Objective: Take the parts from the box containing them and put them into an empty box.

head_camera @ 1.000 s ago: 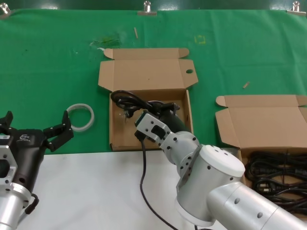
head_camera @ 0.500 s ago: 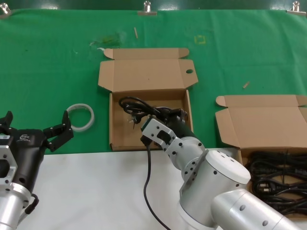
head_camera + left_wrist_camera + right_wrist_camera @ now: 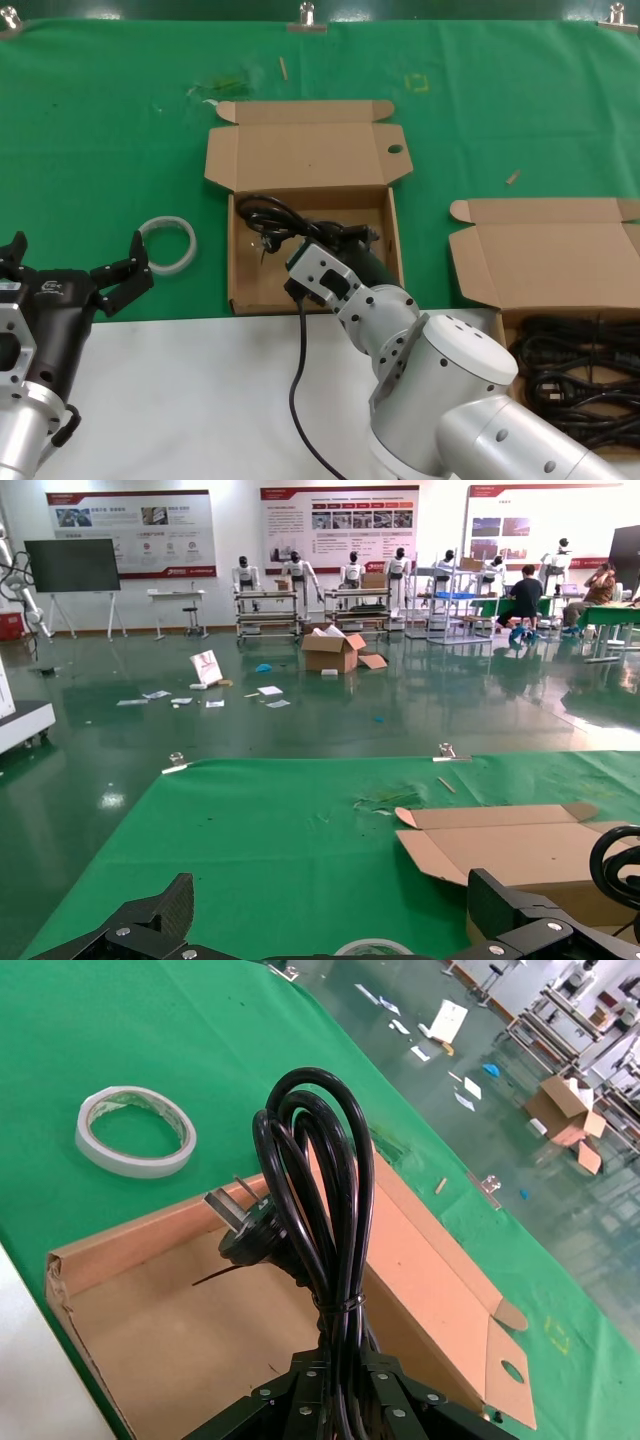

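Note:
My right gripper is shut on a coiled black power cable and holds it over the open empty box, whose lid flap has a round hole. In the right wrist view the gripper clamps the bundle; the loops and the pronged plug stick out above the box floor. The box containing the parts stands at the right with several black cables inside. My left gripper is open and empty at the left, near the table's front.
A white tape ring lies on the green mat left of the empty box; it also shows in the right wrist view and the left wrist view. A white strip runs along the table's front edge.
My right gripper with the cable bundle swung a little to the right over the box, then back left. The left arm has not moved.

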